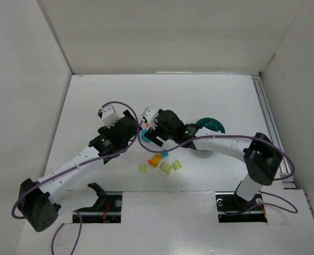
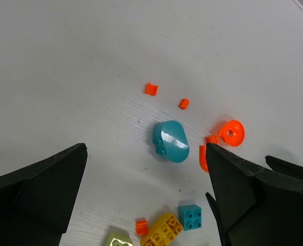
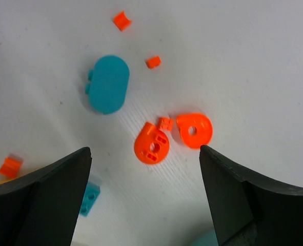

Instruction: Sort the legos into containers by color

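White table, white walls on three sides. We take the rounded teal brick as our reference; all legos we log lie loose on the table.

Left gripper: jaws wide apart, holding nothing. The reference brick lies on the table under the gap, nearer the finger on the right side of the left wrist view, touching neither finger. In that view:
- two small orange bits lie beyond the brick;
- an orange ring lies to its right;
- a square teal brick and a yellow brick lie nearer the camera than it.

Right gripper: jaws apart, empty. A round orange studded piece sits under the gap, clear of both fingers. The orange ring is just beside it, with a tiny orange bit between them. In the right wrist view the reference brick lies beyond this gap, up and to the left.

Teal dish: well apart from the reference brick, to the right in the overhead view and partly behind the right arm. We cannot tell its contents.
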### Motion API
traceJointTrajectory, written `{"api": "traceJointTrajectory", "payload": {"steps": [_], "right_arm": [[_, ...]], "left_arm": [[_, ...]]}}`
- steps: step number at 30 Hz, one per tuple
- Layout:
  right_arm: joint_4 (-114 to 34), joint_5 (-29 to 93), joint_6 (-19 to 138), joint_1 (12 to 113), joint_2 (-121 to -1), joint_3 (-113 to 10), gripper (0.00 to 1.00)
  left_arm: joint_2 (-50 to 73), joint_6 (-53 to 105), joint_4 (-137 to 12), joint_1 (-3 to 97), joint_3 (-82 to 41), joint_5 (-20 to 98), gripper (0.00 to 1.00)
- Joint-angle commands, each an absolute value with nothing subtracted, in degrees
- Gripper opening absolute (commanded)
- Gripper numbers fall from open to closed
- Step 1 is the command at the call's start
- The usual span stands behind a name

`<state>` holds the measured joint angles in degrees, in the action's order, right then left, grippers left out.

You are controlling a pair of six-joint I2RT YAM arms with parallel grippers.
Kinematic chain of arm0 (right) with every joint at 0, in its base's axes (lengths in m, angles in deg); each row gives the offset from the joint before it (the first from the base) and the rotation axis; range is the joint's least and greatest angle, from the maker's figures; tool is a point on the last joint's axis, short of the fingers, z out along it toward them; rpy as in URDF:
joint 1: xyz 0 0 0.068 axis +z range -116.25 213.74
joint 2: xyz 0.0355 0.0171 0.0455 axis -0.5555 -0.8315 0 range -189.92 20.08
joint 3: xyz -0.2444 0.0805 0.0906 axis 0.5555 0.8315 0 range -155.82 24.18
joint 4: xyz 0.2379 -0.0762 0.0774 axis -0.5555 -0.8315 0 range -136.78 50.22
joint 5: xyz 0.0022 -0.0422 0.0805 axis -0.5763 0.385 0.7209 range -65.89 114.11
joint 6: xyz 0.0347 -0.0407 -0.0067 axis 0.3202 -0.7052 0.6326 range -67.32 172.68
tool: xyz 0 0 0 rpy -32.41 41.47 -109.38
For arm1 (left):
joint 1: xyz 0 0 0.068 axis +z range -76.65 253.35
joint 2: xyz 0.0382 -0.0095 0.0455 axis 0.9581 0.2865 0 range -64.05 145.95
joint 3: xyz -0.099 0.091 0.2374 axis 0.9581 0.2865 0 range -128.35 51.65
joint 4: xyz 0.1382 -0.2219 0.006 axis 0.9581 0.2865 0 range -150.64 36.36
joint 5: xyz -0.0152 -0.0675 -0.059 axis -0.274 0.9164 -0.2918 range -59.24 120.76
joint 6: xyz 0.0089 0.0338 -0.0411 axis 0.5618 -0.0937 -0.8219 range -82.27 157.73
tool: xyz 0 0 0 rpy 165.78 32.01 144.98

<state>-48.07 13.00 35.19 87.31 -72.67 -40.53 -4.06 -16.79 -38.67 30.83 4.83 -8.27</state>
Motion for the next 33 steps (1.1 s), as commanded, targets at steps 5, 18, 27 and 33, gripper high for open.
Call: {"api": "traceJointTrajectory", "payload": {"steps": [5,18,27,33], "right_arm": [[-43.47,16.91,36.59,87.71,-84.59,-52.63,0.90],[-45.67,16.91,44.33,88.24,-96.73,-61.87,0.82],[-48.21,15.15,46.27,88.24,-100.76,-64.14,0.77],[-50.15,15.68,46.27,88.24,-102.18,-65.82,0.46]], "left_arm": [[-12.17,-21.95,-36.65,33.98,9.72,-3.96,1.00],[-23.62,-24.93,-31.11,35.12,11.58,-7.74,1.00],[-21.07,-24.93,-31.11,35.12,11.58,-8.26,1.00],[-19.05,-23.80,-31.72,35.12,10.96,-7.65,1.00]]}}
